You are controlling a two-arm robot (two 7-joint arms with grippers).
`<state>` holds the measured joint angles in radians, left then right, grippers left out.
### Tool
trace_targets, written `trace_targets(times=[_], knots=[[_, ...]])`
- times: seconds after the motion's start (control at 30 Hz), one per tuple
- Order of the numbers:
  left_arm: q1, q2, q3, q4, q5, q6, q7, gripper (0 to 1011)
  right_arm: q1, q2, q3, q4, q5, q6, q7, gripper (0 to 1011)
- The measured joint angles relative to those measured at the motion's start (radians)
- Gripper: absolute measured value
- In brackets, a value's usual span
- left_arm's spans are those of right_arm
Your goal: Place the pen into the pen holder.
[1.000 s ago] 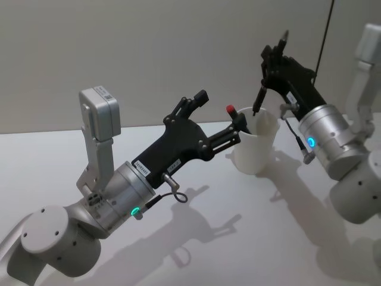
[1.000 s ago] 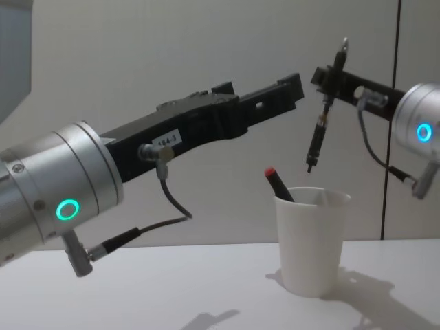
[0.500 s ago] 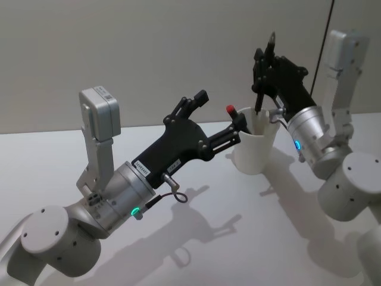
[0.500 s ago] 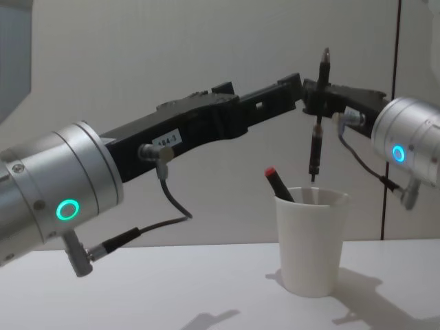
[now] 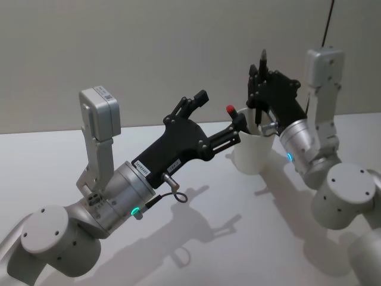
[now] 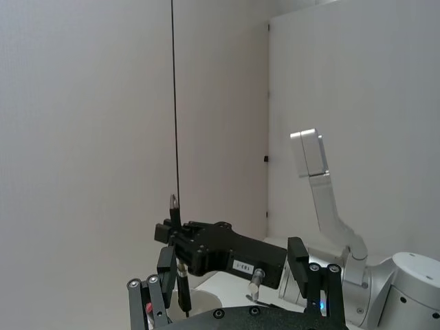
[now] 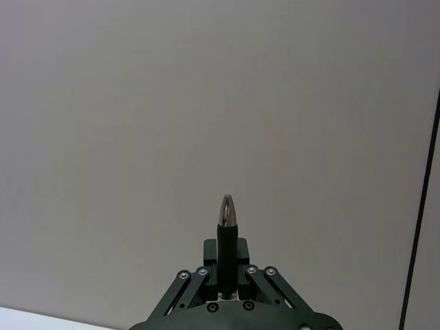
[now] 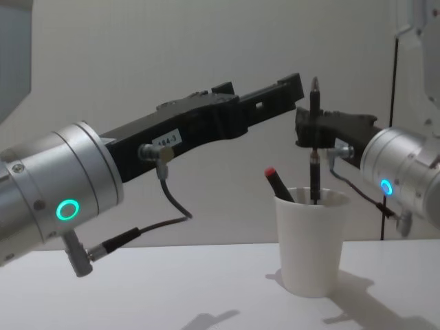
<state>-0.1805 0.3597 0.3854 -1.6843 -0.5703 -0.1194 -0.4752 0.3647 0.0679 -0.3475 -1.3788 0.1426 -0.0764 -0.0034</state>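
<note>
Hovering right over the white cup (image 8: pixel 311 242), the right gripper (image 8: pixel 313 130) has its jaws clenched on a black pen (image 8: pixel 315 148), held upright with the lower end dipping just inside the rim. To finish this well, I'd say keep the pen vertical, lower it until the tip is well down inside, then release; letting go too high could make it bounce or tip the light cup. A second pen with a red cap (image 8: pixel 277 183) leans against the near-left side of the rim, so the drop wants to stay toward the free side. The cup stands on the white table (image 5: pixel 238 238), toward the robot's right.

The left gripper (image 5: pixel 241 126) sits just beside the cup's rim in the head view, jaws spread and holding nothing.

Hard to judge: how deep the black pen's tip reaches, since the cup wall hides it. In the chest view the left gripper's fingertips blend into the dark body. From the right wrist, the pen's metal end (image 7: pixel 227 210) and a bit of its black barrel show above the fingers.
</note>
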Motion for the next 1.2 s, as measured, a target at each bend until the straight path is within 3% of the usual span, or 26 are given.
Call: trace_targets(times=[0.17, 0.9, 1.13, 1.2], knots=[[0.0, 0.0, 0.0, 0.0, 0.0, 0.0, 0.0, 1001, 0.0, -0.004, -0.004, 0.016, -0.023, -0.006, -0.004, 148], [0.0, 0.0, 0.0, 0.0, 0.0, 0.0, 0.0, 1001, -0.001, -0.009, -0.011, 0.042, -0.057, -0.014, -0.011, 825], [0.0, 0.0, 0.0, 0.0, 0.0, 0.0, 0.0, 1001, -0.008, -0.008, -0.01, 0.028, -0.049, -0.012, -0.011, 1001], [0.0, 0.0, 0.0, 0.0, 0.0, 0.0, 0.0, 1001, -0.011, -0.006, -0.009, 0.021, -0.044, -0.009, -0.014, 1001]])
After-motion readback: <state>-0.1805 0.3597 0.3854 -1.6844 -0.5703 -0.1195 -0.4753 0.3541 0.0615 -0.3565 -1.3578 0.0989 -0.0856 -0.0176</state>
